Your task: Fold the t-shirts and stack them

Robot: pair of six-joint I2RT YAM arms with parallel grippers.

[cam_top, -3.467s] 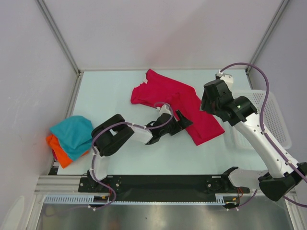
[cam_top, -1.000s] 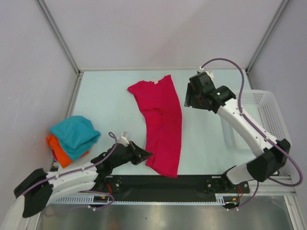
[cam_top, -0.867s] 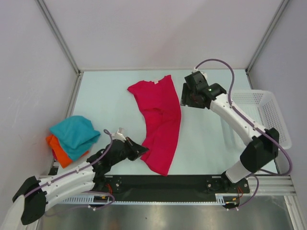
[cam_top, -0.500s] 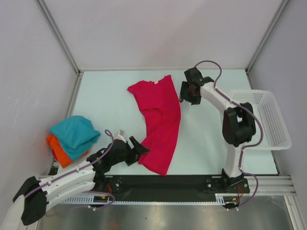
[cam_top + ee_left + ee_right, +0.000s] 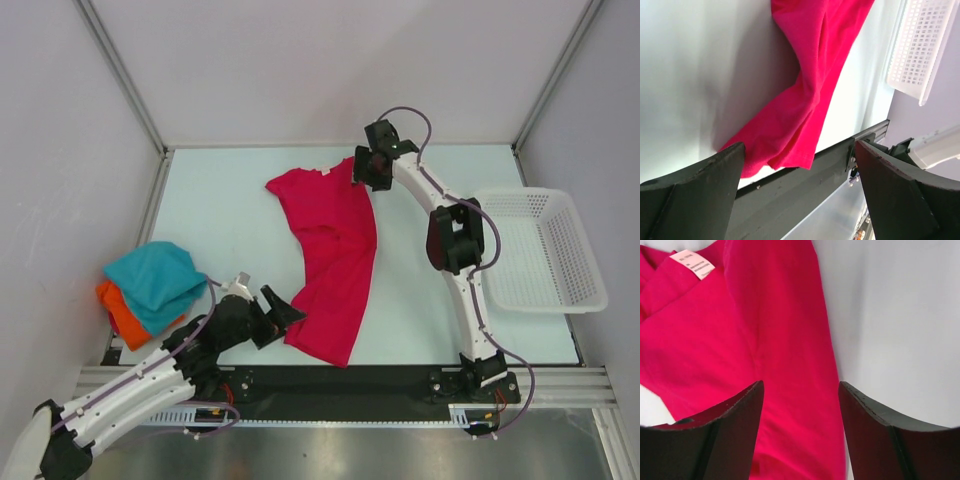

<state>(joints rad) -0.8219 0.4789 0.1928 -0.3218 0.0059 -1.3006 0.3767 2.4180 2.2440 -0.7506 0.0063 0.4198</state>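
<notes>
The crimson-pink t-shirt (image 5: 335,250) lies lengthwise on the table, collar end far and hem (image 5: 790,150) near the front edge. A white label (image 5: 691,263) shows at its collar. My left gripper (image 5: 283,308) stands open just left of the hem, holding nothing; in its wrist view the left gripper (image 5: 799,145) frames the hem corner. My right gripper (image 5: 362,170) hovers open over the shirt's far right corner, and the right gripper (image 5: 800,384) has crimson cloth below its gap. A teal-blue t-shirt (image 5: 150,280) rests folded on an orange t-shirt (image 5: 120,318) at the left.
A white mesh basket (image 5: 545,250) stands at the right edge of the table, and the basket (image 5: 920,45) also shows in the left wrist view. Metal frame posts rise at the back corners. The black rail (image 5: 340,385) runs along the front.
My left gripper has opened and let go of the crimson shirt's hem, which now lies flat. The right arm has swung toward the far side, over the shirt's top right corner.
</notes>
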